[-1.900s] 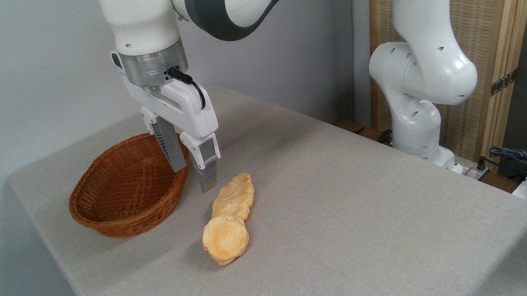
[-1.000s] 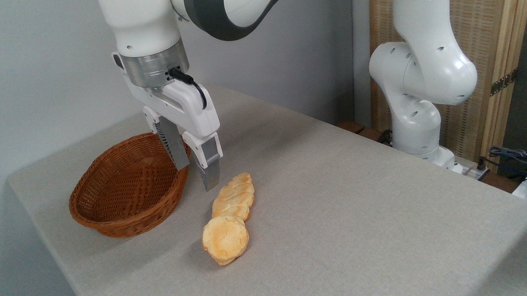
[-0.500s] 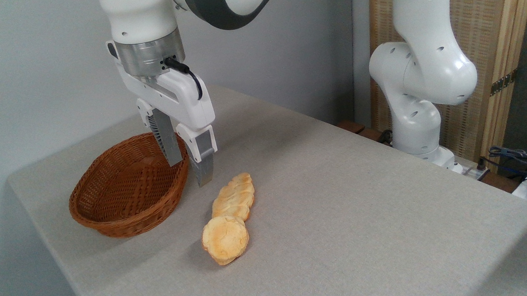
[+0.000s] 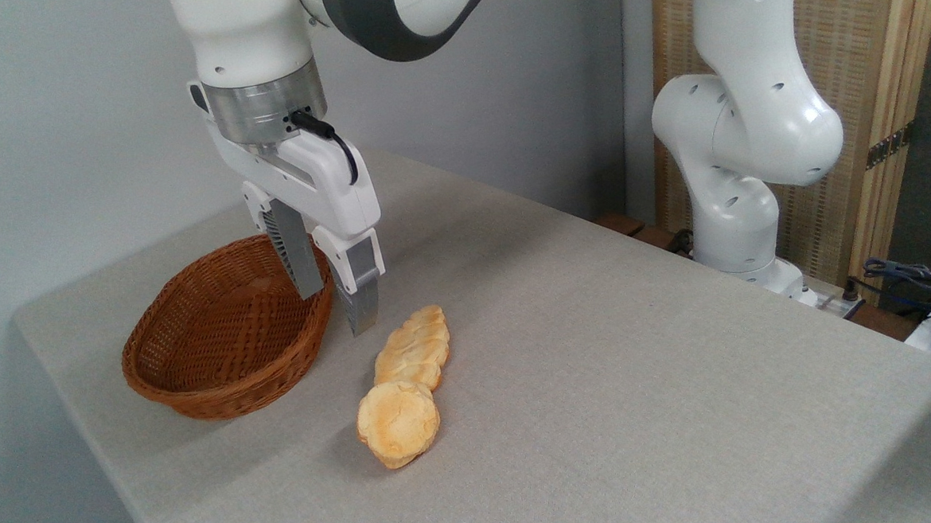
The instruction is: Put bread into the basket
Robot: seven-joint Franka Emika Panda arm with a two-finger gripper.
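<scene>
Fingers point(image 4: 363, 307) on the gripper point(image 4: 339, 312) are seen spread apart with nothing held, hanging over the right edge of the basket point(image 4: 201, 387) in the one fixed view. Bread point(image 4: 398, 422) is left on the table point(image 4: 639, 380), touching the end of a ridged pastry point(image 4: 413, 349) — well clear of the basket (which looks empty). It's judged light, crumbly and squashable, so it's probably best pinched gently across the flat sides at the middle.

Left of frame centre, the gripper point(image 4: 339, 306) hangs empty with fingers apart over the right rim of the wicker basket point(image 4: 226, 338). Below centre, the round bun point(image 4: 398, 422) touches the ridged pastry point(image 4: 413, 350) on the grey table point(image 4: 638, 364).
</scene>
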